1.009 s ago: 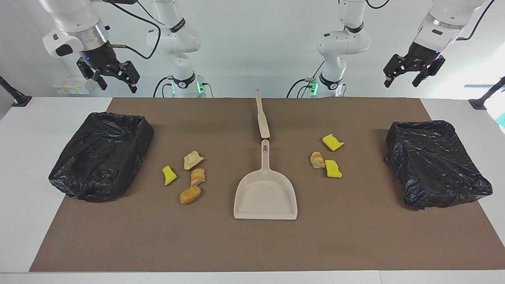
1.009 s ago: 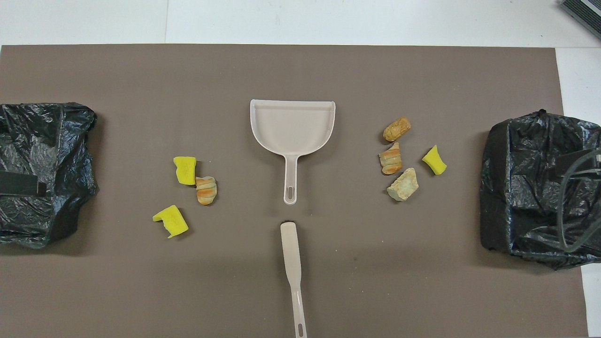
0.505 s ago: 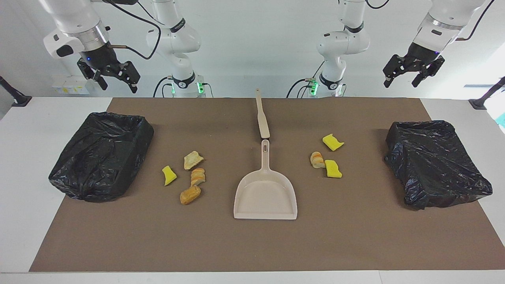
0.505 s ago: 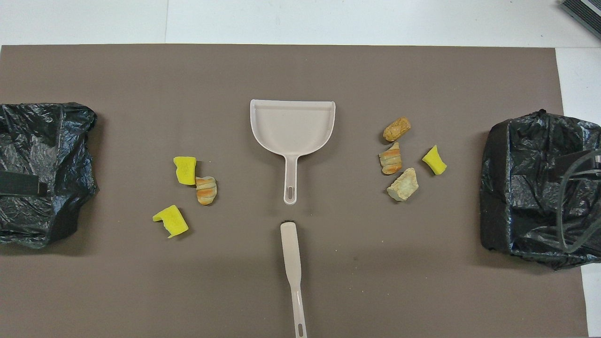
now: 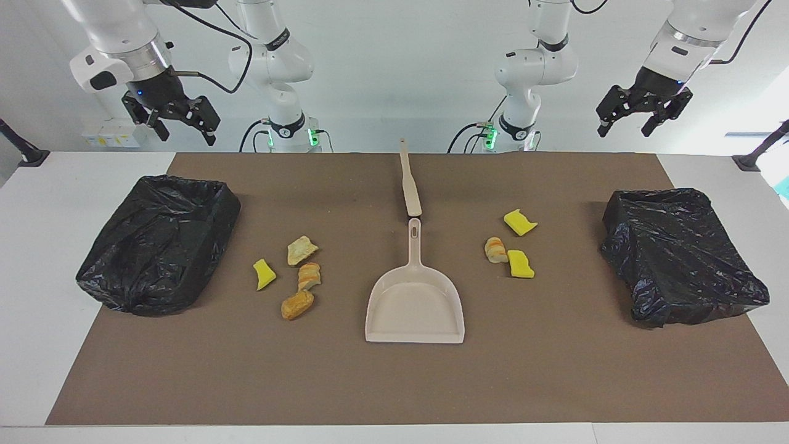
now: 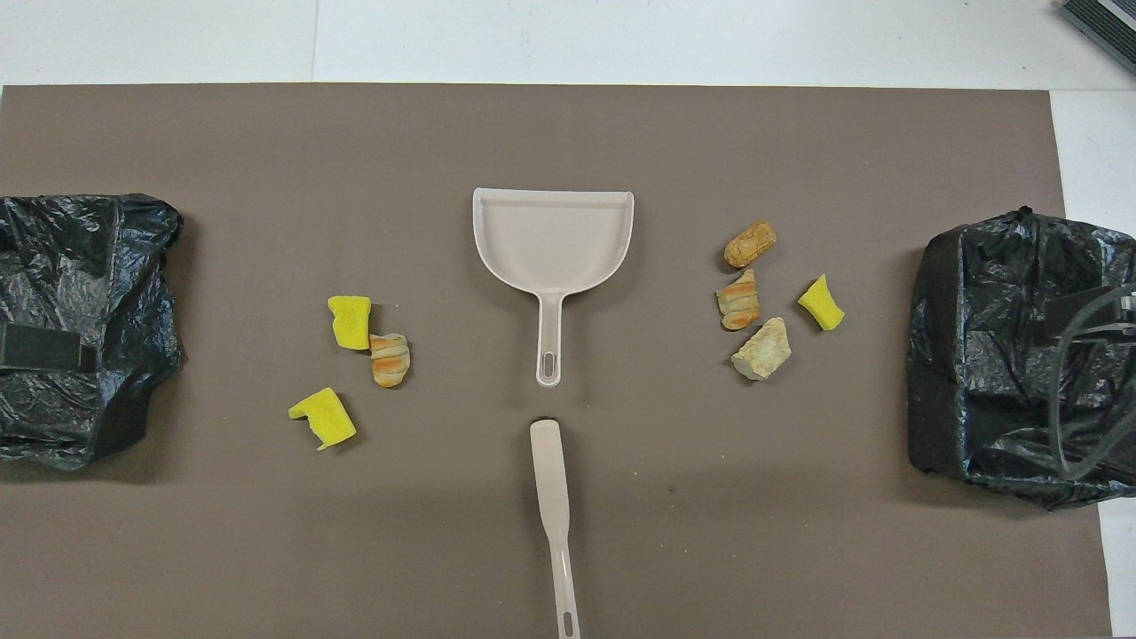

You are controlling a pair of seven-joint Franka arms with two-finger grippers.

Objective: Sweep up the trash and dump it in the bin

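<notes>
2 grippers up, both mine, both holding nothing. My left gripper hangs high in the air at my end of the table, toward the left arm's end, fingers spread apart. My right gripper hangs likewise toward the right arm's end, fingers spread apart. My left arm starts to move; the right one waits.

Nearest me on the brown table mat: the beige long-handled plastic brush, lying lengthwise at mid-table, its head end pointing away from me. Just past its tip, apart by a small gap, the handle of the beige plastic dustpan; the pan lies flat, open mouth pointing away from me.

Trash, 7 pieces, all on the mat, none in the pan or the bins:
- Toward the left arm's end, 3 pieces: 1 yellow sponge chunk nearest me; then 1 striped orange-tan bread-like piece touching a 2nd yellow sponge chunk.
- Toward the right arm's end, 4 pieces: 1 pale tan bread-like wedge nearest me; 1 small yellow sponge bit beside it; 1 striped bread-like roll; 1 orange-brown bread-like lump farthest from me.

1 bin lined with a black plastic bag sits at the left arm's end of the mat; a 2nd black-bagged bin at the right arm's end. Each stands well apart from the trash near it.
</notes>
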